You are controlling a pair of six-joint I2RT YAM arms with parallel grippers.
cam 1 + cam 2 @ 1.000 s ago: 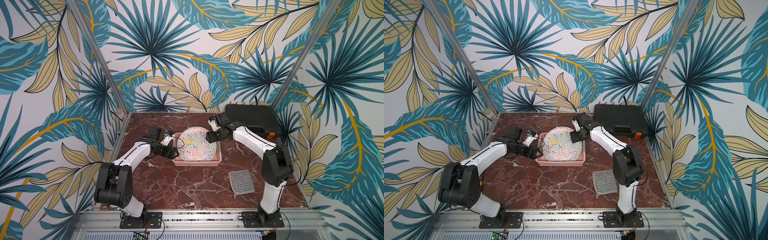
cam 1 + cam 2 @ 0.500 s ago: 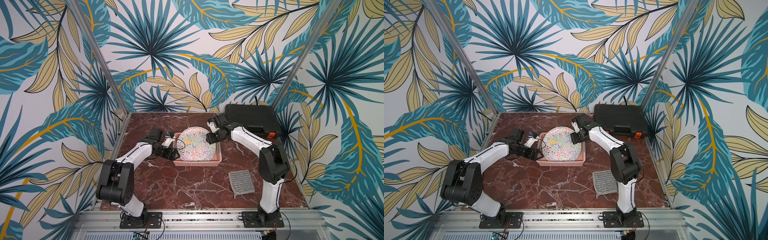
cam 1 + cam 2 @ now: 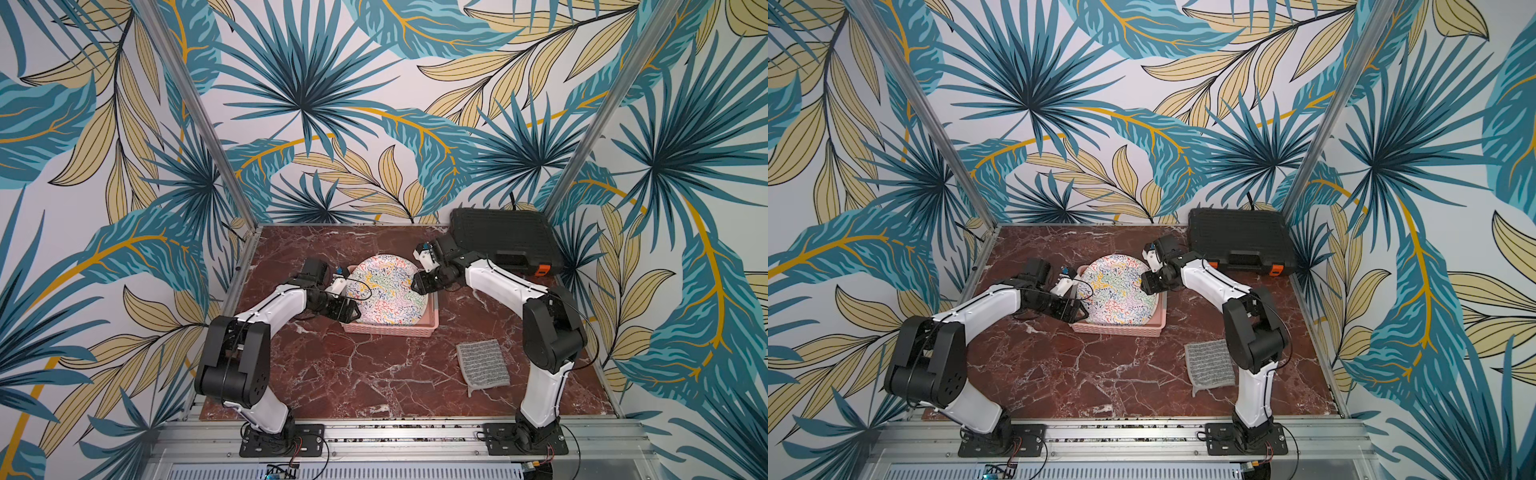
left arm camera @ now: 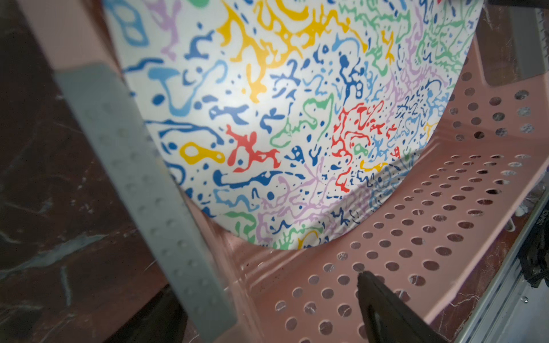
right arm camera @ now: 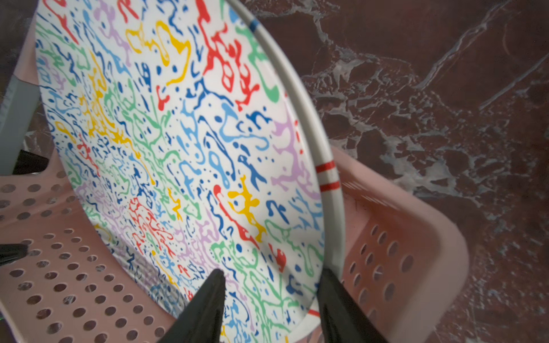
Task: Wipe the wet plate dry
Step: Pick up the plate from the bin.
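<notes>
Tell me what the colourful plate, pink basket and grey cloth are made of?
Plate: smooth, slightly glossy, printed squiggles; ceramic or melamine, can't tell. Basket: matte pink plastic, moulded with round holes. Cloth: soft textile, ribbed grey weave, limp edges; possibly microfibre.

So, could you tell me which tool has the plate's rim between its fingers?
The right tool: its fingers straddle the plate at its rim. The left tool stands open at the pink basket instead.
</notes>
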